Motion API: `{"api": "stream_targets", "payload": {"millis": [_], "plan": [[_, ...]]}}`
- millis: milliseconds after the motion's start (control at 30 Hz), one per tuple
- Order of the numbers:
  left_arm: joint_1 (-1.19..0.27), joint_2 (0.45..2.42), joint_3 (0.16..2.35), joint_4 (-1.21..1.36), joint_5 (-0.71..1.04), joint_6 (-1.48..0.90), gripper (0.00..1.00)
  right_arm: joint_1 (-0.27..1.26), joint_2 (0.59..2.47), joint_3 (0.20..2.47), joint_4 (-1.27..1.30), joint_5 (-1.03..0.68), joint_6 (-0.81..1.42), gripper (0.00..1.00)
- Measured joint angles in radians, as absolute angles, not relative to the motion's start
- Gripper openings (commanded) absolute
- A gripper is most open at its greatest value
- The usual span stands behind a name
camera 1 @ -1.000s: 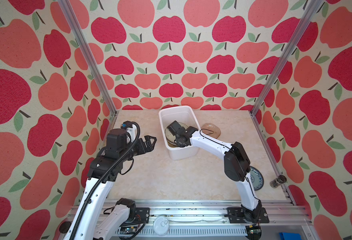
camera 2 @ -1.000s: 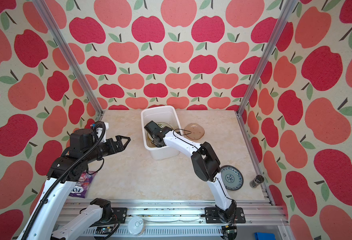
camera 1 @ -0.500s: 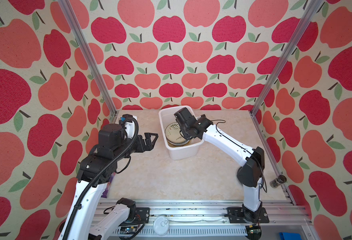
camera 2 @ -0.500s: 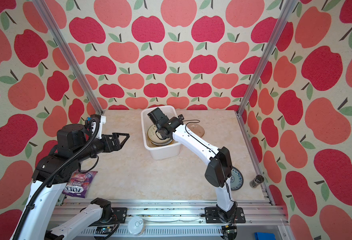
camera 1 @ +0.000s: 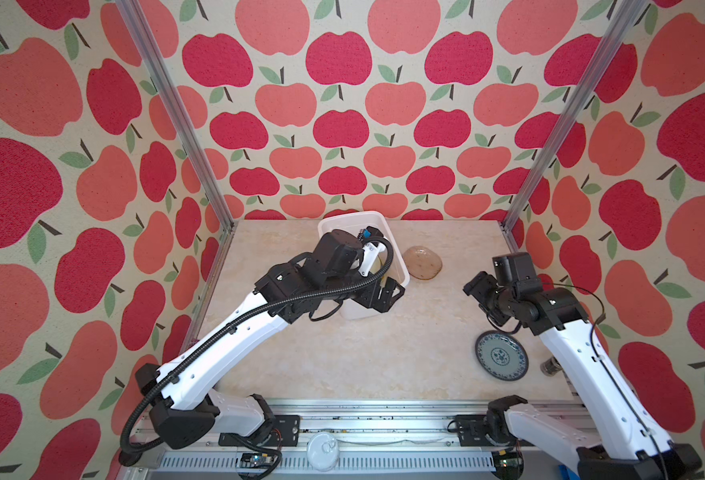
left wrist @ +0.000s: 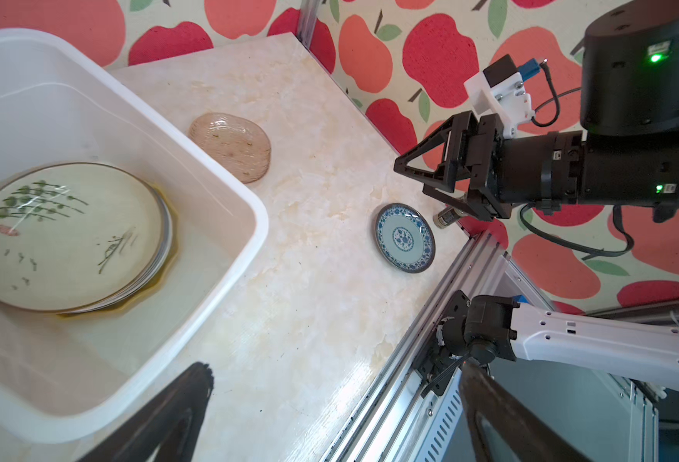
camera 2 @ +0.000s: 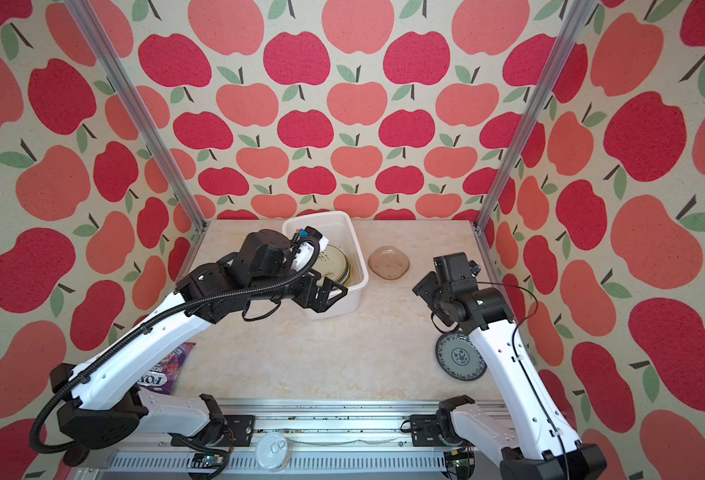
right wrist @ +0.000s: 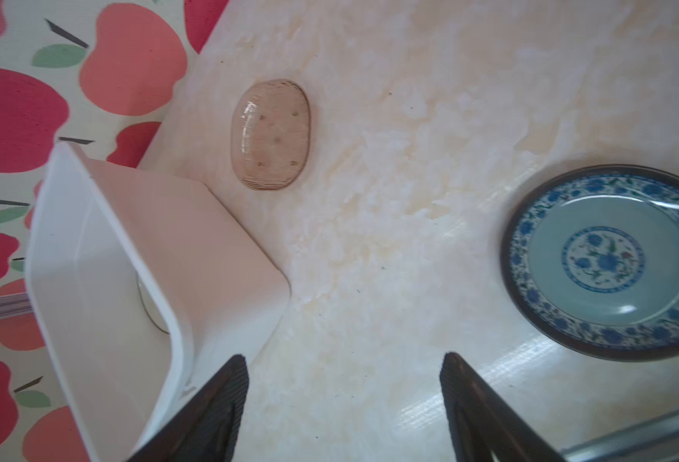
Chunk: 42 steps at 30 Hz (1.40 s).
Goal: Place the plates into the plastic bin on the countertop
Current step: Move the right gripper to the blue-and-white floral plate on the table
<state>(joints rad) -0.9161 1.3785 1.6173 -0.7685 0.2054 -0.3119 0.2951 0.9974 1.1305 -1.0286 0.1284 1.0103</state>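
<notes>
Left of centre in a top view, the left gripper (camera 2: 329, 294) is hovering wide open and empty at the near corner of the plastic bin (camera 2: 344, 305). The bin is holding a stack of plates (camera 2: 334, 266), perhaps four, though that's hard to count. Just right, the brown plate (camera 2: 389, 262) is lying on the countertop (camera 2: 342, 353). Further right, the right gripper (camera 2: 423, 291) is hanging spread and empty, near the blue-patterned plate (camera 2: 460, 360) but clear of it.

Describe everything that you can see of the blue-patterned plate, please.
The blue-patterned plate is round and glossy, perhaps glazed ceramic: dark rim, blue floral band on white, pale blue-green well, blue medallion in the middle. It is empty and whole, lying flat and face up on the countertop, near its front right edge. Only the countertop touches it.
</notes>
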Motion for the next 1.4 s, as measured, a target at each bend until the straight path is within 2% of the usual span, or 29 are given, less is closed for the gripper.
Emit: {"api": "stream_targets", "payload": {"millis": [200, 433, 900, 1233, 1400], "plan": [[-1.029, 1.538, 1.669, -0.694, 0.224, -0.305, 0.99, 0.088, 0.9, 0.957, -1.2, 0.066, 0.84, 0.85], [-1.083, 1.658, 1.729, -0.687, 0.268, -0.272, 0.99, -0.04, 0.929, 0.781, -1.203, 0.067, 0.799, 0.87], [-1.087, 1.658, 1.752, -0.744, 0.279, -0.27, 0.99, -0.177, 0.968, 0.675, -1.105, 0.141, 0.781, 0.91], [-1.087, 1.699, 1.828, -0.777, 0.297, -0.278, 0.99, -0.277, 0.922, 0.59, -1.035, 0.121, 0.82, 0.92], [-1.087, 1.703, 1.833, -0.804, 0.296, -0.278, 0.99, -0.314, 0.92, 0.546, -0.985, 0.113, 0.859, 0.87]]}}
